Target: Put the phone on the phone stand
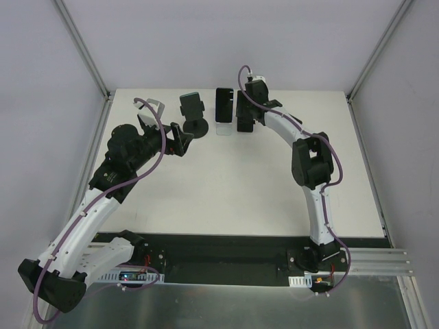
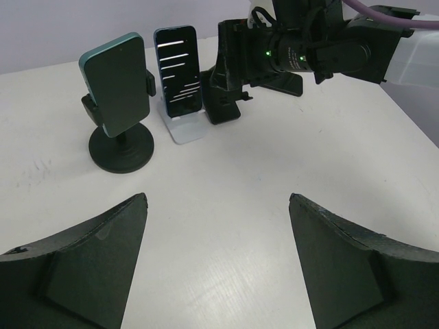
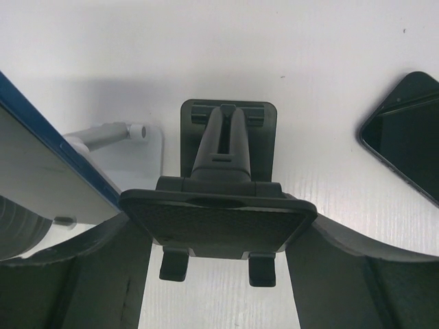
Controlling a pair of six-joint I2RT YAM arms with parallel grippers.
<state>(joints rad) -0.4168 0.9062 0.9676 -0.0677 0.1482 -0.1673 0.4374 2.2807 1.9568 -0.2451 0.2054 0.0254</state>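
**Far side: 2 propped, 1 straddled**

Blue phone (image 2: 177, 72), glossy streak-lit screen, leans on a pale flat-based stand (image 2: 184, 129) at the far side of the table (image 2: 240, 171). Teal phone (image 2: 116, 86), matte back, clamped in a round-based stand (image 2: 123, 151) beside it. Right gripper (image 3: 219, 229) spread around a black grainy-padded stand (image 3: 226, 144); contact unclear. Left gripper (image 2: 218, 199) spread wide, holding nothing.

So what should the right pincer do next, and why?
Probably open the right pincer to clear the black stand: its fingers flank it, though I can't tell whether they grip. The stand is empty and a dark phone lies close by.
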